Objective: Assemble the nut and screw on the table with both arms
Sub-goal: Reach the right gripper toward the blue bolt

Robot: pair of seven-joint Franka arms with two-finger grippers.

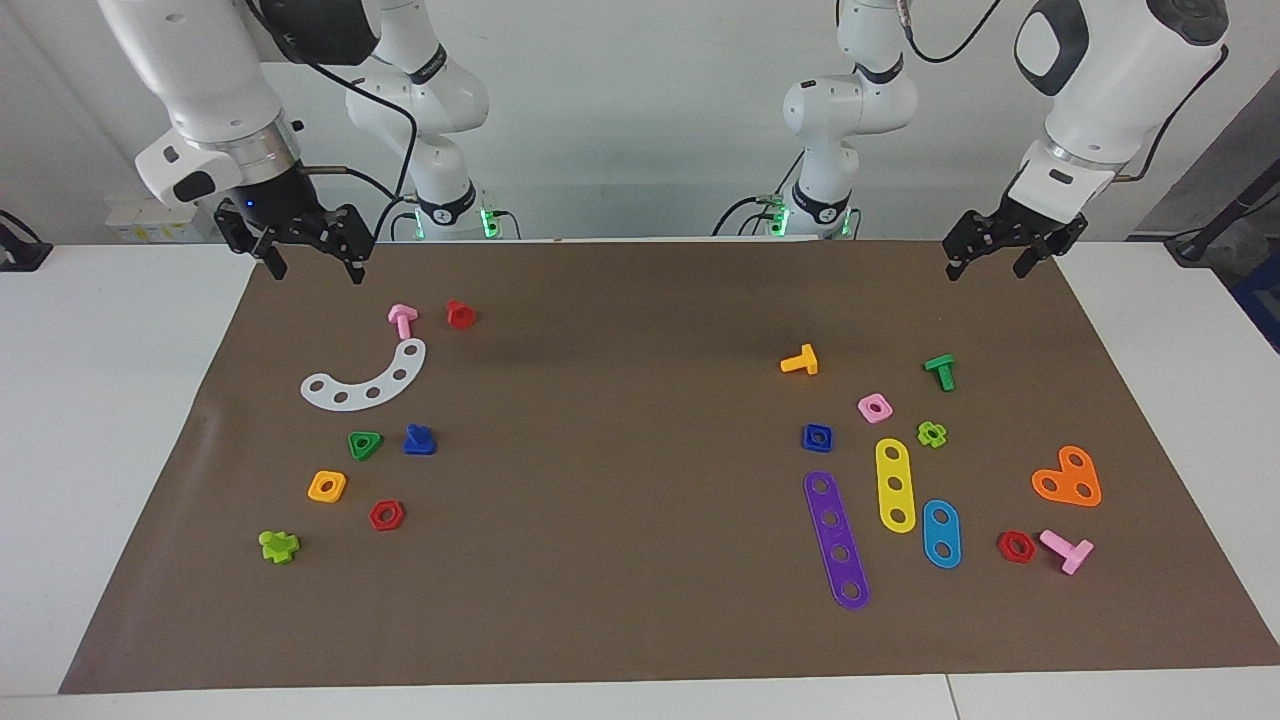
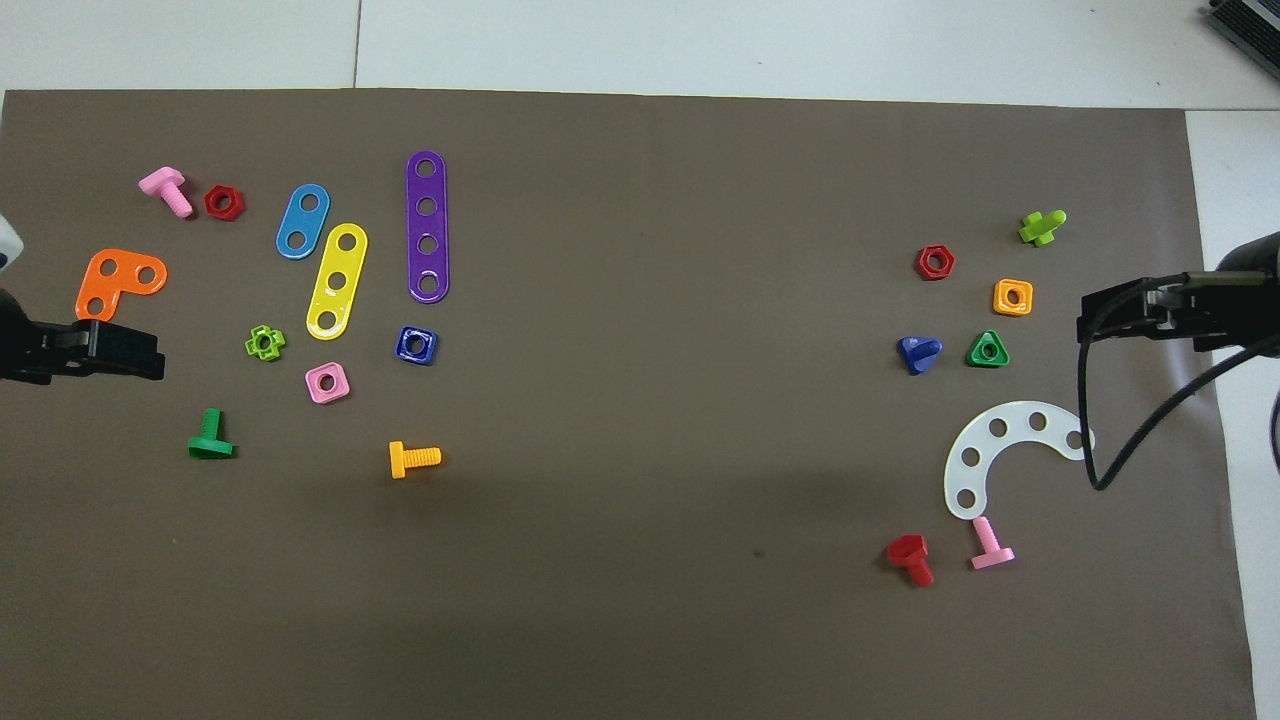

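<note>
Dark-blue square nut [image 1: 817, 437], round hole; dark-blue stubby screw [image 1: 419, 440].

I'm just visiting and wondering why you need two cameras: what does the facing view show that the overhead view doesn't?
Only the facing view shows much of the white arms, their bases and the wall, with the left gripper and right gripper hanging open above the mat's robot-side corners. Only the overhead view shows the parts nearly straight from above, with just the grippers at its edges. Both show the brown mat, the blue nut at the left arm's end and the blue screw at the right arm's end.
</note>
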